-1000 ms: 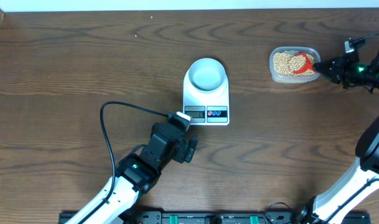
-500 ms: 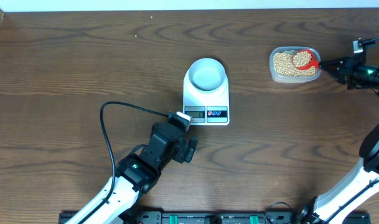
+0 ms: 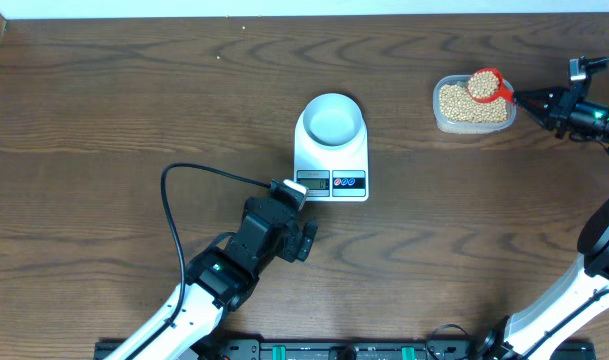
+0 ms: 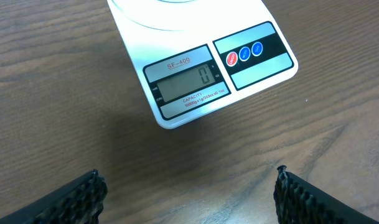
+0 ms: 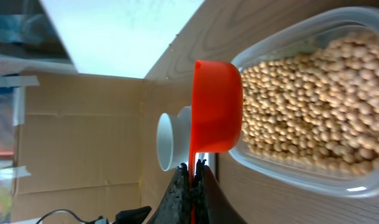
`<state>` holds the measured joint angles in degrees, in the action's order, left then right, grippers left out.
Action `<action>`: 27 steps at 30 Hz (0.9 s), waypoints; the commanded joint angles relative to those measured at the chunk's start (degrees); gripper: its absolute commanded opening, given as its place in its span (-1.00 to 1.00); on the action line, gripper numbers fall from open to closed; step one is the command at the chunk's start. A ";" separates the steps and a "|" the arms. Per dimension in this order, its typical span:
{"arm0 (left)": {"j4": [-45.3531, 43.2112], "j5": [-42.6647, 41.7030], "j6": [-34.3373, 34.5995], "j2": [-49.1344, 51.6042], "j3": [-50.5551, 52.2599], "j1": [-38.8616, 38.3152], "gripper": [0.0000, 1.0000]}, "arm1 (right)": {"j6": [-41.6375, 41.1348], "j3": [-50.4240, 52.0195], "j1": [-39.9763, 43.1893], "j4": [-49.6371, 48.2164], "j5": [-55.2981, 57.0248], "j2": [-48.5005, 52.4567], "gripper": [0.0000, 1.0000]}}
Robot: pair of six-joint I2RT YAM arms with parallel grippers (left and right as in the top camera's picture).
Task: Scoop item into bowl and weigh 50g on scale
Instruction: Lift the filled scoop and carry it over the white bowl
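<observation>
- Clamping the thin handle of a round red plastic scoop, the right gripper is shut tight on it near the right edge of the brown wooden worktop.
- The scoop is heaped with small round tan-yellow beans and is held above the far right corner of a clear rounded-rectangular plastic tub, which is filled with more of them.
- A small round white bowl is seated, empty, on a white rectangular digital scale near the worktop's middle; a zero is shown on the display.
- The left gripper is spread wide, with nothing held, just beside the scale's display end.
</observation>
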<state>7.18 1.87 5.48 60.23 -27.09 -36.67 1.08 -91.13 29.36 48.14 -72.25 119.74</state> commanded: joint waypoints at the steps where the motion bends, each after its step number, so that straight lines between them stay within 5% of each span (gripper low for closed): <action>1: 0.09 1.16 -0.96 -0.42 -1.22 -0.02 0.77 | 1.36 0.02 -0.70 -0.11 -4.87 0.59 -0.98; 14: 0.09 1.16 -0.96 -0.42 -1.22 -0.02 0.77 | 0.90 -0.07 -9.77 -3.04 -7.63 0.59 -0.98; 27: 0.09 1.16 -0.96 -0.42 -1.22 -0.02 0.77 | -8.09 -2.97 -21.40 -8.44 -2.80 0.50 -0.97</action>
<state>7.18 1.87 5.48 60.23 -27.09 -36.67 -4.36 -91.46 10.33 39.86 -75.22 119.74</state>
